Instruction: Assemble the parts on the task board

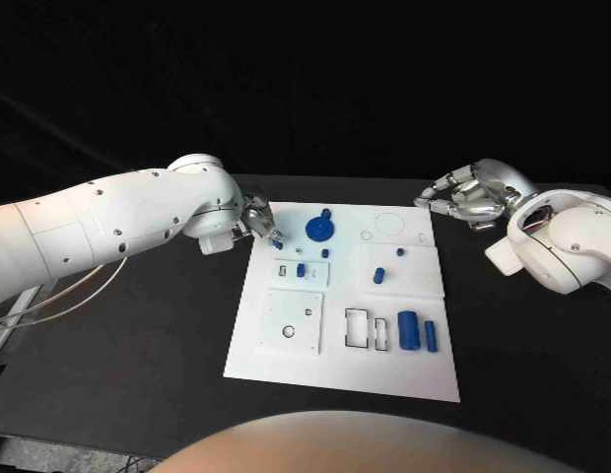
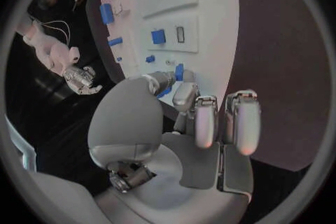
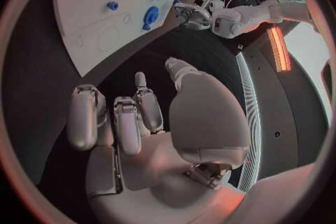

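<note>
The white task board (image 1: 285, 350) lies mid-table. My left hand (image 1: 256, 221) hovers at its far left corner and pinches a small blue part (image 2: 178, 72) between thumb and a finger. Beside it on the board stands a round blue disc part (image 1: 320, 230). Small blue pieces (image 1: 376, 275) dot the board's middle. A blue cylinder (image 1: 409, 328) and a thin blue bar (image 1: 430, 335) lie near the front right. My right hand (image 1: 465, 203) hangs off the far right corner, fingers curled in, holding nothing. The right wrist view shows the disc (image 3: 150, 15) and my left hand (image 3: 190, 14).
Raised white sub-plates (image 1: 295, 313) and rectangular slots (image 1: 356, 330) mark the board. A circle outline (image 1: 388, 224) sits near its far right corner. Black table (image 1: 121, 345) surrounds the board on all sides.
</note>
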Controlling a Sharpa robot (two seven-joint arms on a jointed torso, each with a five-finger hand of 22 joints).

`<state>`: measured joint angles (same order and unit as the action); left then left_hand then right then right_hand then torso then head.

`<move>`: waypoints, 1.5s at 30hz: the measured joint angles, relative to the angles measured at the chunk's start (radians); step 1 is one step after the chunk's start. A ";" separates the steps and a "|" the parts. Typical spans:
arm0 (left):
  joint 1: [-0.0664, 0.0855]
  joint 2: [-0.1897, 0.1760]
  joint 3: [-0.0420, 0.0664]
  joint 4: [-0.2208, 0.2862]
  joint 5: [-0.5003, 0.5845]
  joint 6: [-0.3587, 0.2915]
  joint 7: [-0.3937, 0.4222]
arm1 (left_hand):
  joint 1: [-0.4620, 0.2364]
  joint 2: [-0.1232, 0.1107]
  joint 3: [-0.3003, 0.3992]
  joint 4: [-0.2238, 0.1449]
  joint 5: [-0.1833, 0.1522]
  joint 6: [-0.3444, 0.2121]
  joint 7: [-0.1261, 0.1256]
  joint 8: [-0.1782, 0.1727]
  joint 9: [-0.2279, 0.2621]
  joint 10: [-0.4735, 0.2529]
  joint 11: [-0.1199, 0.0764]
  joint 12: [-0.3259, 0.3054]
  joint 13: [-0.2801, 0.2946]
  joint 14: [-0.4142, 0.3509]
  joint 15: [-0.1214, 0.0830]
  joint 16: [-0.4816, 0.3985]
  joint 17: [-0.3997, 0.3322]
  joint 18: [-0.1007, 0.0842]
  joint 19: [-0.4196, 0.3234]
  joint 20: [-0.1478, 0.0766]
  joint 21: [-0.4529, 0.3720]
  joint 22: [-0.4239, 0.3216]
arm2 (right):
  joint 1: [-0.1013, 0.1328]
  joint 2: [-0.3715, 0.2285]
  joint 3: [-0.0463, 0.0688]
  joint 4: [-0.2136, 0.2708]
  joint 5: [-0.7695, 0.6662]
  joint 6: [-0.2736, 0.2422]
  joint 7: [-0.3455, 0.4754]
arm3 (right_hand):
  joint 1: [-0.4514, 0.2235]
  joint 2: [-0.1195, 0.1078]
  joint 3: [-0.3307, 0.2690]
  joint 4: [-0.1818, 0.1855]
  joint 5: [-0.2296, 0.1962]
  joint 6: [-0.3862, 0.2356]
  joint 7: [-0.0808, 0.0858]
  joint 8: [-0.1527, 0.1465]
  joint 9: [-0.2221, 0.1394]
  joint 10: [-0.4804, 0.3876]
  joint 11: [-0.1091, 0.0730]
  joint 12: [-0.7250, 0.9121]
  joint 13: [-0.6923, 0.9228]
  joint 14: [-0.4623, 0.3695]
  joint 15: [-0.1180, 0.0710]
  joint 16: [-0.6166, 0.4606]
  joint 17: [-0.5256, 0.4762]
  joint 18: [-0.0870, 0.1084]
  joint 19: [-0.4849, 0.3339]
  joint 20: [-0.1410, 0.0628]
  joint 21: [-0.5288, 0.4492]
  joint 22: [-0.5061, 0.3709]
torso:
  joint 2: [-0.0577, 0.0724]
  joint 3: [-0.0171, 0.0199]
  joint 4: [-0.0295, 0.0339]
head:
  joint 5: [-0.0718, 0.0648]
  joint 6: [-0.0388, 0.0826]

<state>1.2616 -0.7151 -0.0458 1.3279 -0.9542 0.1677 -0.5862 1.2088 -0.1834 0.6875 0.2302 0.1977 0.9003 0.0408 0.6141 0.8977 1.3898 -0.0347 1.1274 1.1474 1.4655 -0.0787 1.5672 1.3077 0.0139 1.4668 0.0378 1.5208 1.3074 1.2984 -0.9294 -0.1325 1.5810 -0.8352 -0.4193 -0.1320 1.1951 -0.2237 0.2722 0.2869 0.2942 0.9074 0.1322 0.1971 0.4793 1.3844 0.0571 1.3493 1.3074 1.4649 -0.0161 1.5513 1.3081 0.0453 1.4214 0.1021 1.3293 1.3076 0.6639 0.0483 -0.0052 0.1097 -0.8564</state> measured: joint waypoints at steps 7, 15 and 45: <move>-0.012 -0.055 0.001 0.091 0.008 -0.029 0.005 | -0.002 -0.002 0.000 0.000 0.004 0.000 0.000 0.003 0.000 0.004 0.003 0.007 0.005 0.000 0.000 0.000 0.000 0.000 0.000 0.000 0.000 0.000 | -0.001 -0.002 0.000 -0.001 0.000 0.000 0.000 | 0.000 0.000 0.000 0.000 0.000 0.000 0.000 0.000 0.000 0.000 0.000 0.000 0.000 0.000 0.000 0.000 0.000 0.000 0.000 0.000 0.000 0.000 | 0.000 -0.0011 0.0007 | 0.005 -0.003; -0.037 -0.088 0.001 0.154 -0.029 -0.061 0.023 | -0.008 -0.008 0.003 0.003 0.019 0.000 0.000 0.012 0.000 0.008 -0.001 0.011 0.010 0.000 0.000 0.000 0.000 0.000 0.000 0.000 0.000 0.000 | -0.004 -0.003 0.000 -0.001 0.000 0.000 0.000 | 0.000 0.000 0.000 0.000 0.000 0.000 0.000 0.000 0.001 0.000 0.000 0.000 0.000 0.000 0.000 0.000 0.000 0.000 0.000 0.000 0.000 0.000 | 0.000 -0.0016 0.0000 | 0.011 -0.004; -0.080 -0.091 0.000 0.195 -0.181 -0.100 0.035 | -0.033 -0.017 0.018 -0.007 0.047 0.001 0.000 0.024 0.078 0.019 -0.005 0.029 0.025 0.000 0.000 0.000 0.000 0.000 0.000 0.000 0.000 0.000 | -0.007 -0.004 0.000 -0.001 0.000 0.001 0.000 | 0.000 0.000 0.000 0.000 0.006 0.000 0.000 0.000 0.001 0.000 0.000 0.000 0.000 0.000 0.000 0.000 0.000 0.000 -0.004 -0.004 0.000 0.000 | 0.002 0.0009 -0.0029 | 0.019 -0.013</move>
<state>1.1812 -0.8062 -0.0458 1.5227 -1.1350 0.0678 -0.5511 1.1759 -0.2005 0.7054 0.2233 0.2443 0.9009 0.0409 0.6382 0.9757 1.4084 -0.0392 1.1560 1.1721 1.4653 -0.0786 1.5672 1.3075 0.0139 1.4668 0.0378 1.5209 1.3073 1.2909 -0.9332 -0.1325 1.5797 -0.8352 -0.4184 -0.1316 1.1951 -0.2237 0.2722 0.2869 0.3002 0.9074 0.1322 0.1970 0.4806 1.3844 0.0571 1.3493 1.3073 1.4649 -0.0161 1.5513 1.3077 0.0454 1.4177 0.0984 1.3294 1.3080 0.6659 0.0492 -0.0081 0.1284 -0.8699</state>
